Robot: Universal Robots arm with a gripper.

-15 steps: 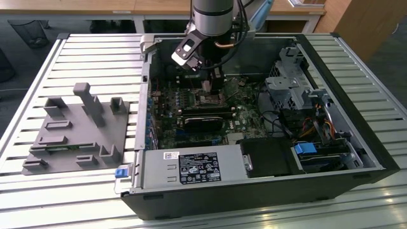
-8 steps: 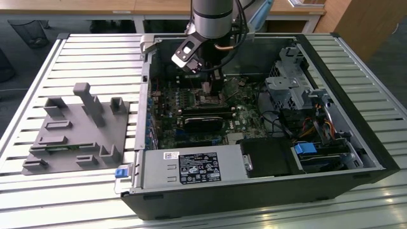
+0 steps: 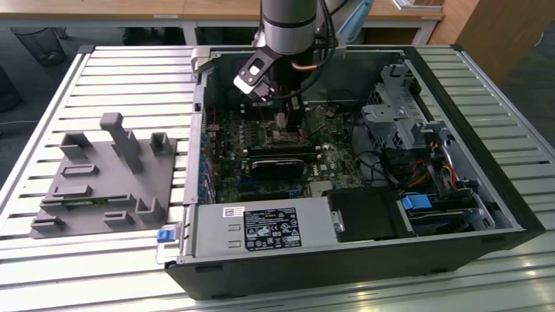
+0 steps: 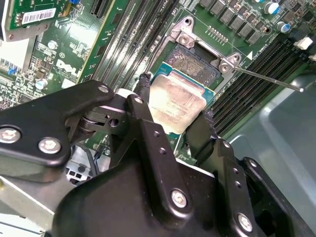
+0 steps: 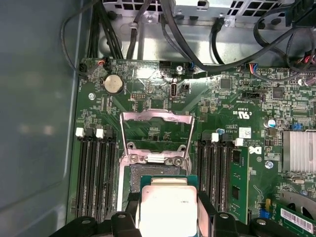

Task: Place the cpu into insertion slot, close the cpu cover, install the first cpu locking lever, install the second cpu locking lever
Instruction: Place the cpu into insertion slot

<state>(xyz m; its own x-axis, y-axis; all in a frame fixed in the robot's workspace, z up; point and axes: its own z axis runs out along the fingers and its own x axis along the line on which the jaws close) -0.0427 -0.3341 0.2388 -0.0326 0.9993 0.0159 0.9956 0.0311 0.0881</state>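
My gripper (image 4: 173, 112) is shut on the cpu (image 4: 176, 102), a small square chip with a silvery top, pinched at two opposite edges between the black fingers (image 4: 143, 94). The chip hangs tilted just above and partly over the insertion slot (image 4: 195, 61), whose dark centre shows past its far edge. In the first wrist view the cpu (image 5: 168, 210) sits over the slot (image 5: 157, 173), and the cpu cover (image 5: 155, 116) stands swung open behind it. A thin locking lever (image 4: 266, 79) sticks out sideways from the socket. In the exterior view the gripper (image 3: 286, 120) reaches down into the computer case.
Long black memory slots (image 5: 96, 173) flank the socket on both sides. A black card (image 3: 277, 162), the power supply (image 3: 260, 227) and a drive cage (image 3: 399, 110) crowd the case. Cables (image 5: 163, 19) run behind the board. A grey fixture (image 3: 104, 175) lies at the exterior view's left.
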